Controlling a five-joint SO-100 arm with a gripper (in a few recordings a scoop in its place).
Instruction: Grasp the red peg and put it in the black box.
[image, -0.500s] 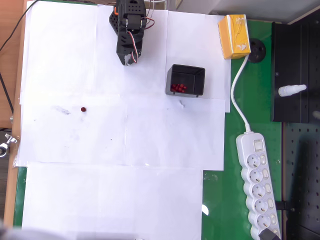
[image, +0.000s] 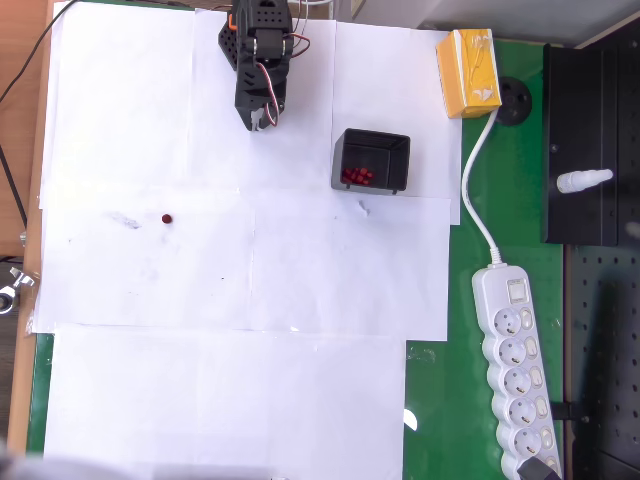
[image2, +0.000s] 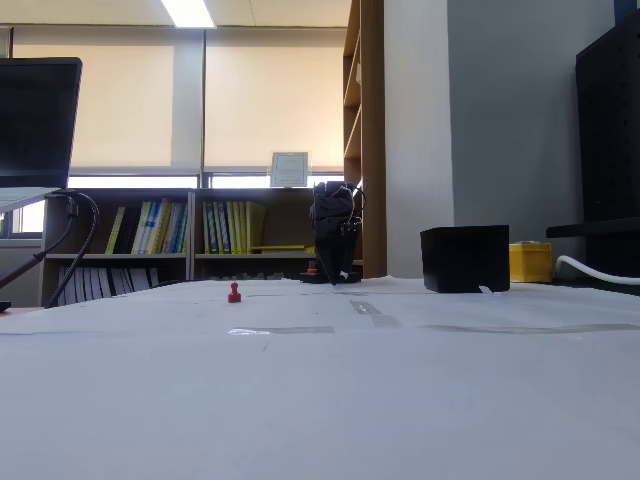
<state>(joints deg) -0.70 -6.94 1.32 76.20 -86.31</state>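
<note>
Red peg (image: 167, 218) stands alone on the paper, black box (image: 371, 160) well apart; gripper (image: 259, 121) spread unclear

Matt black box (image: 371, 160) on white paper (image: 250, 400)

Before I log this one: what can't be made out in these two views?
- Gripper jaws: too small and dark in both views to tell open or shut.
- Black box contents: hidden by its wall in the fixed view.
- Red peg: a mere dot from overhead; shape unreadable there.
</note>
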